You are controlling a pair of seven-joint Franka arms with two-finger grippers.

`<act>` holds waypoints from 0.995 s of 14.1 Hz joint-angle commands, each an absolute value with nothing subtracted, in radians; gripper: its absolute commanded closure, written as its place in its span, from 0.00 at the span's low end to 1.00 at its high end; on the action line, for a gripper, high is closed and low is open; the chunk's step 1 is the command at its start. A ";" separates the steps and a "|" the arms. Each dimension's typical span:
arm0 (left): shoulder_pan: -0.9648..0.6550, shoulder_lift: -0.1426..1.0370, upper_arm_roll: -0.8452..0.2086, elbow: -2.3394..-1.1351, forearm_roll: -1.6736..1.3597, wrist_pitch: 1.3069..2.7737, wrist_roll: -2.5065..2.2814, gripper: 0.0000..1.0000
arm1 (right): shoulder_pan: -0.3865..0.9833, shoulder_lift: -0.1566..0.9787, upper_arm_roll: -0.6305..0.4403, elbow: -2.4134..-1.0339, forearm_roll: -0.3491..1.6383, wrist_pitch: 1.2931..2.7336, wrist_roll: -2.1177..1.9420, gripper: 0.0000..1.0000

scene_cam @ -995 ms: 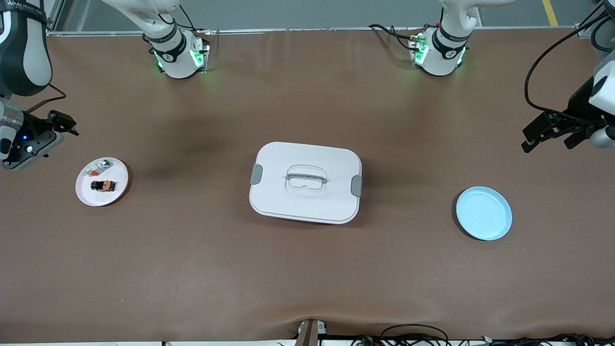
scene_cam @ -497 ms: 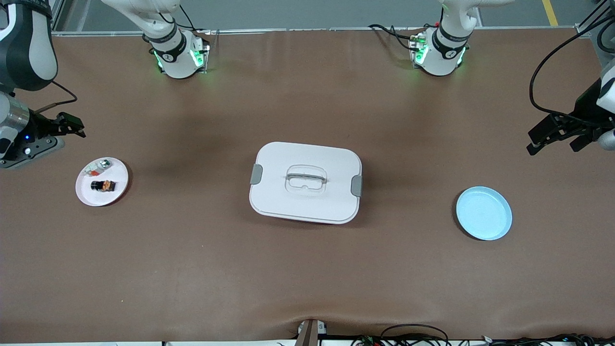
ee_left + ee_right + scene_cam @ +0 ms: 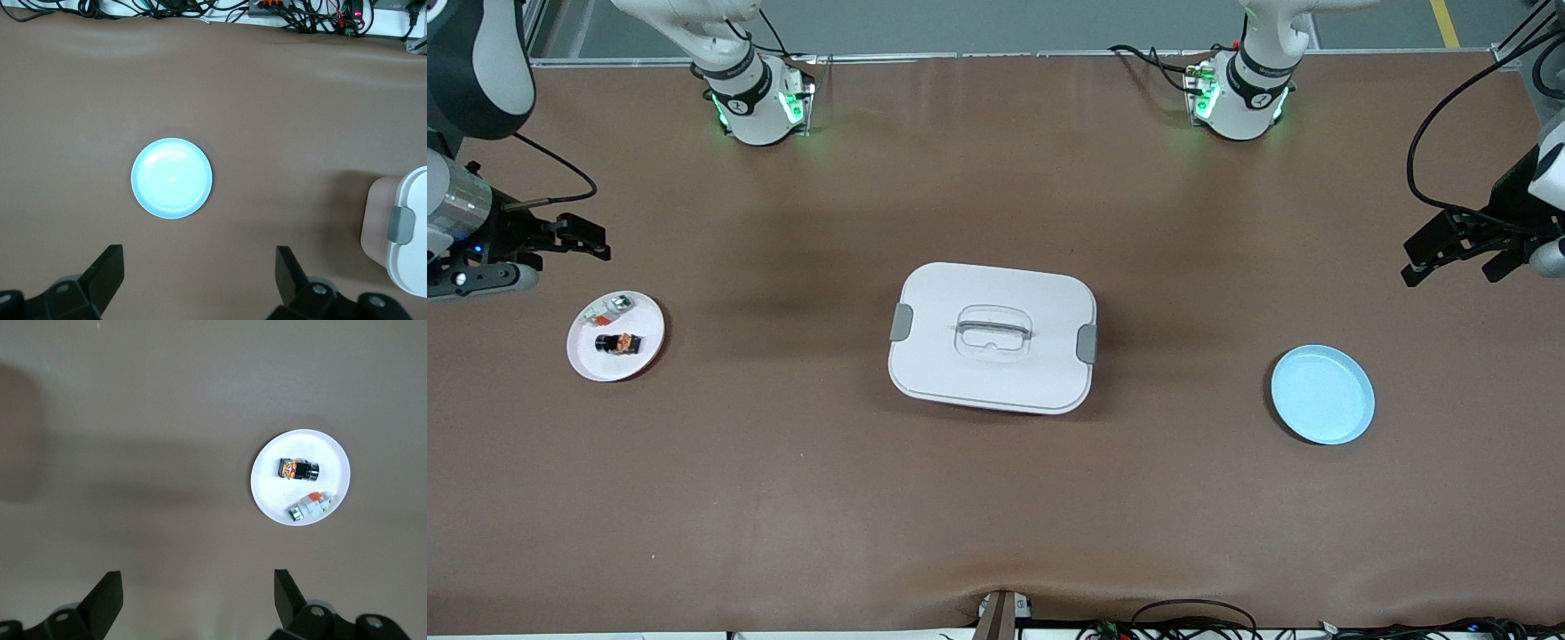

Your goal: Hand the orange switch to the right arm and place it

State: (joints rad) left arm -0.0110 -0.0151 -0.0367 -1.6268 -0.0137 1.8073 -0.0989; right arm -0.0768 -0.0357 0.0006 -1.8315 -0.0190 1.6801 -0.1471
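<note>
No legible text, label, brand, number or sign anywhere. Small dark marks on the arm bases near the green lights; cannot be read.

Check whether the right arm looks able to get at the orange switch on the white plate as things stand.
Probably yes. The right gripper hangs open over bare table beside the white plate, and the orange switch lies uncovered there, apart from the white-grey part. Nothing stands between them.
</note>
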 commanded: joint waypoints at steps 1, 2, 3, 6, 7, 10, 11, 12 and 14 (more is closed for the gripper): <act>-0.003 -0.005 -0.041 -1.598 -0.015 1.801 -0.075 0.00 | -0.048 -0.008 -0.005 -1.717 -0.005 1.614 -0.019 0.00; -0.003 -0.005 -0.041 -1.598 -0.015 1.801 -0.075 0.00 | -0.043 -0.003 -0.003 -1.688 -0.006 1.615 -0.018 0.00; -0.005 -0.005 -0.041 -1.598 -0.015 1.801 -0.075 0.00 | -0.037 0.001 -0.003 -1.654 -0.006 1.614 -0.008 0.00; -0.005 -0.005 -0.041 -1.598 -0.015 1.801 -0.075 0.00 | -0.043 0.003 -0.005 -1.588 -0.002 1.602 -0.006 0.00; -0.005 -0.005 -0.041 -1.598 -0.015 1.801 -0.075 0.00 | -0.044 0.003 -0.006 -1.569 0.000 1.591 -0.005 0.00; -0.005 -0.005 -0.041 -1.598 -0.015 1.801 -0.075 0.00 | -0.038 0.002 -0.005 -1.565 -0.008 1.559 -0.009 0.00; -0.005 -0.005 -0.041 -1.598 -0.015 1.801 -0.074 0.00 | -0.032 -0.002 -0.002 -1.565 -0.018 1.559 0.000 0.00; -0.005 -0.003 -0.041 -1.598 -0.015 1.801 -0.072 0.00 | -0.028 -0.003 -0.003 -1.565 -0.018 1.557 0.014 0.00; -0.005 0.005 -0.041 -1.595 -0.012 1.796 -0.060 0.00 | -0.028 -0.008 -0.003 -1.566 -0.012 1.562 0.026 0.00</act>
State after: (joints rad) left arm -0.0110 -0.0129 -0.0368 -1.6228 -0.0136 1.8073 -0.0934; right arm -0.0397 -0.0172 0.0009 -1.5943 -0.0173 1.5791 -0.0027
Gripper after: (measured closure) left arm 0.000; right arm 0.000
